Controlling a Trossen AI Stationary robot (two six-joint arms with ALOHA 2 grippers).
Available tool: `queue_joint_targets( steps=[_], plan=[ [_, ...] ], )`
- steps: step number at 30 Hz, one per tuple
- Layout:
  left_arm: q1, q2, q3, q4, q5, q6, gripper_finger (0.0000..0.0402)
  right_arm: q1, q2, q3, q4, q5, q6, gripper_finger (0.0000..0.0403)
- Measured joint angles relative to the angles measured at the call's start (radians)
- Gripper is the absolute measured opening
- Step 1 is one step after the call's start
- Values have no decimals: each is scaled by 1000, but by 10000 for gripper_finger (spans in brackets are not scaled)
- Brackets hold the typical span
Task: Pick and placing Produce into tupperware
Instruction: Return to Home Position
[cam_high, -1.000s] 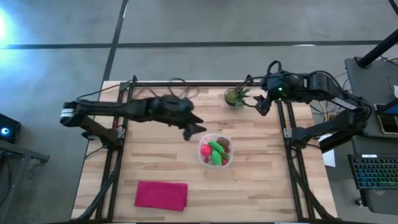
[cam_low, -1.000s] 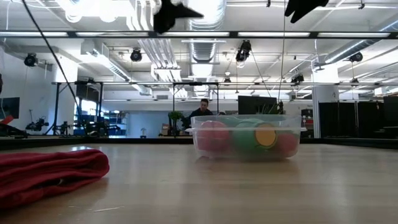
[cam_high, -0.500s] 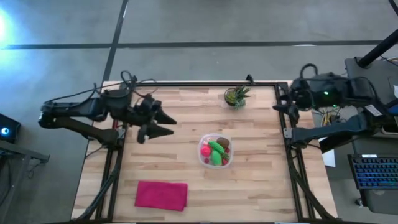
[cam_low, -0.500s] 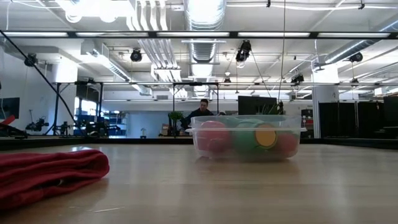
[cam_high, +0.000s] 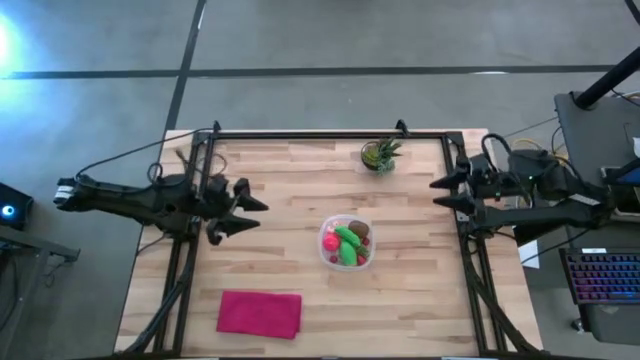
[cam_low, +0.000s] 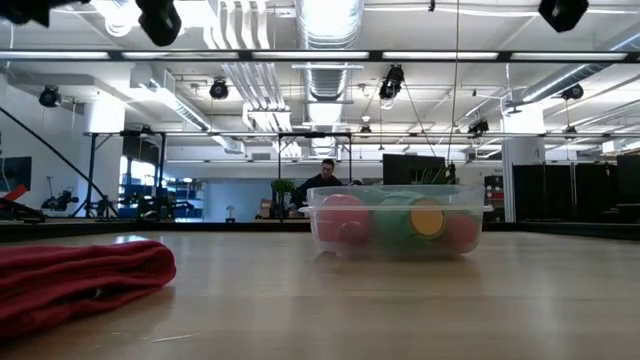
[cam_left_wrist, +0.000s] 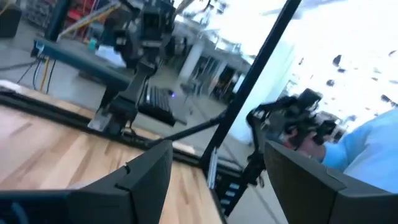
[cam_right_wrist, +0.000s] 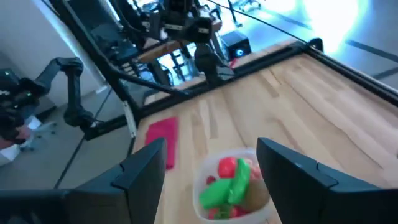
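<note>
High view: you see the produce inside the tupperware at mid-frame on the bench. Left claw at frame left and right claw at frame right both gape wide, empty. You're likely homing; next, park both arms.

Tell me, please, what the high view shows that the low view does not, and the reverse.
Only the high view shows where the arms stand: the left arm at the table's left edge, the right arm at its right edge, both away from the tupperware. Only the low view shows the room behind, with a person far off. Both show the produce inside the tupperware and the magenta cloth lying apart from it.
</note>
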Motion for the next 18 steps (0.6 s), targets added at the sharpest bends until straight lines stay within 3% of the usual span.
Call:
queue_joint_targets(
  steps=[8, 14, 18],
  plan=[
    [2, -211, -200, 5, -28, -2, 240, -2, -112, -67, -168, 275, 120, 242],
    [2, -450, -298, -9, -41, 51, 240, -1, -249, -76, -96, 156, -35, 242],
    [2, -602, -337, -76, -49, 84, 240, -1, -365, -88, -67, 156, -85, 242]
  ],
)
